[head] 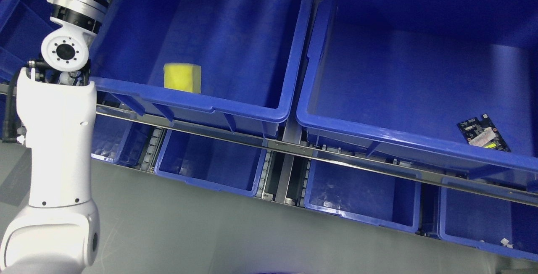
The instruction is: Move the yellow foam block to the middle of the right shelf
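Block (pixel 182 77) sits in left bin (pixel 290 76), by front wall, at 10 o'clock. Right bin (pixel 307 110) at 2 holds circuit board (pixel 483 133) only. Left arm (pixel 59 148) rises at 9; hand out of frame, grip unknown. Right arm unseen.

My left arm (pixel 56 148): the only part of me in view. Its long forearm shell is smooth glossy white plastic, slightly tapered, marked with a few small dark screw holes along its side and near its lower end. Below, it widens into a rounded white elbow housing (pixel 50 240) with a dark round port on its flank. Above, a white disc-shaped joint cap (pixel 64 51) carries a black centre ringed by small screws. Beyond it sit stacked silver and black metal collars (pixel 80 3). Black cables (pixel 10 106) run beside my shell's upper edge.
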### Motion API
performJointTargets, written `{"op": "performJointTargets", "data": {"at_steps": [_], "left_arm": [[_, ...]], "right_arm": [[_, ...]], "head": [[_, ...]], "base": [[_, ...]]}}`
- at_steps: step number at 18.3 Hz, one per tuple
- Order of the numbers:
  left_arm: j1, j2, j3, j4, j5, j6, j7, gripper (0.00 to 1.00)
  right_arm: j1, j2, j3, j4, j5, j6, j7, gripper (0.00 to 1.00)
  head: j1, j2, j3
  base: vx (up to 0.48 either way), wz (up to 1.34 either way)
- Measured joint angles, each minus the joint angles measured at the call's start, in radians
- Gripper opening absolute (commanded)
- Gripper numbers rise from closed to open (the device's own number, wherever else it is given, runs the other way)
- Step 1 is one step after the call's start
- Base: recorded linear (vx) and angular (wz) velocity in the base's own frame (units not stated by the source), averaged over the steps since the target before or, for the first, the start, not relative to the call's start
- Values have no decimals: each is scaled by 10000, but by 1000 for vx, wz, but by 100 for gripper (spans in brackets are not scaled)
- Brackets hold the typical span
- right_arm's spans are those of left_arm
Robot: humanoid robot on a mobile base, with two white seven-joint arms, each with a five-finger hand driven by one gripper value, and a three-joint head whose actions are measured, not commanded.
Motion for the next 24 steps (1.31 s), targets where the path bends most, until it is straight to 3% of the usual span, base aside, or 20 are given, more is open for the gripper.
{"op": "performJointTargets", "data": {"at_steps": [8, 12, 19, 24], "left_arm": [[2185, -967, 904, -1290, 722, 56, 1536, 98], [2754, -1281, 1821, -1799, 1633, 612, 1799, 99], [3547, -1612, 3278, -2347, 3155, 1053, 923, 100], [4022, -1733, 4325, -2541, 4365, 2266, -230, 100]], "right_arm": [[0, 0, 0, 0, 0, -47, -4, 100], [0, 0, 0, 0, 0, -18, -10, 100], [0, 0, 0, 0, 0, 4, -62, 100], [0, 0, 0, 0, 0, 9, -11, 100]], "head": [[0, 1, 0], [0, 1, 0], [0, 2, 0], [0, 2, 0]], "base": [[-2, 12], [-5, 3], [0, 0], [0, 0]]}}
